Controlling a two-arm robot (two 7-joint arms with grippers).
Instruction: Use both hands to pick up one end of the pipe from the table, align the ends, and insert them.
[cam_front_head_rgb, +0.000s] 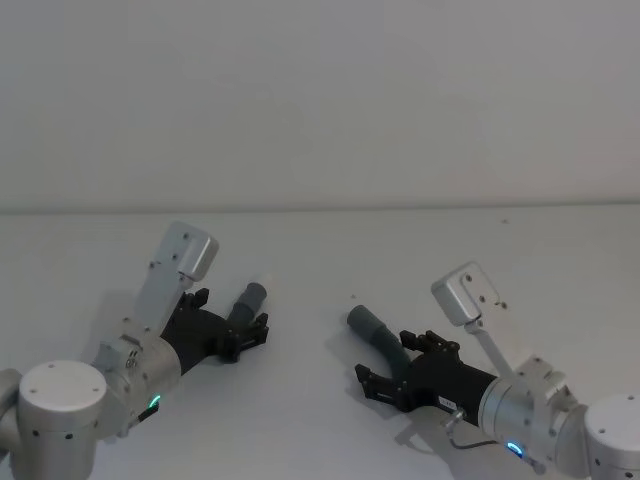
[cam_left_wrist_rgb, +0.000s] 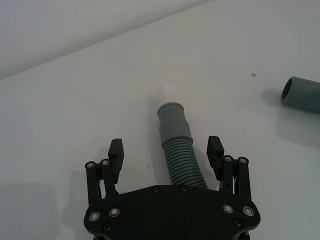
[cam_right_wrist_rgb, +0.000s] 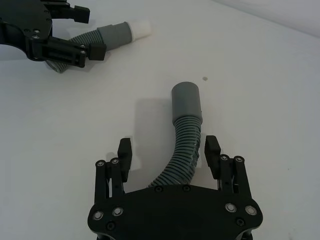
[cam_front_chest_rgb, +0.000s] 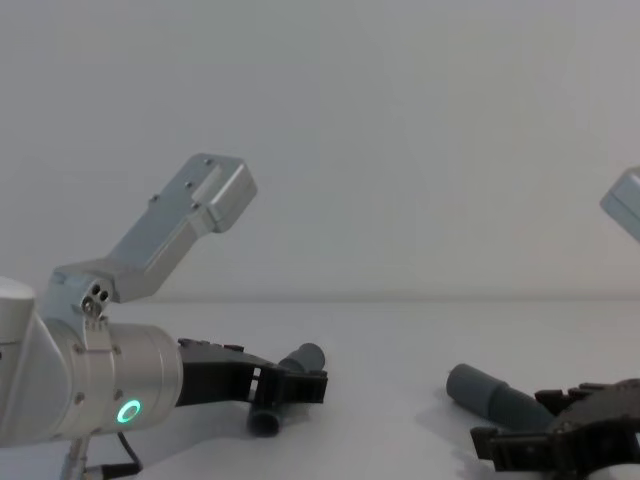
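Two ribbed dark grey pieces of the pipe lie on the white table (cam_front_head_rgb: 320, 250). The short piece (cam_left_wrist_rgb: 179, 161) ends in a smooth grey cuff (cam_left_wrist_rgb: 174, 122) with a white tip (cam_left_wrist_rgb: 169, 92). My left gripper (cam_front_head_rgb: 232, 316) is low over the table, open, its fingers (cam_left_wrist_rgb: 116, 152) on either side of the ribbed part and clear of it. The longer curved piece (cam_right_wrist_rgb: 187, 150) has a plain grey cuff (cam_right_wrist_rgb: 186, 102), and my right gripper (cam_front_head_rgb: 398, 360) is open astride it in the same way. The two ends point roughly toward each other across a gap, cuff (cam_front_head_rgb: 250, 296) and cuff (cam_front_head_rgb: 366, 324).
Bare white table surface surrounds both pieces, with a plain wall behind. A tiny dark speck (cam_right_wrist_rgb: 204, 78) marks the table near the longer piece. In the chest view the left arm (cam_front_chest_rgb: 90, 390), with its green ring light, looms large at the lower left.
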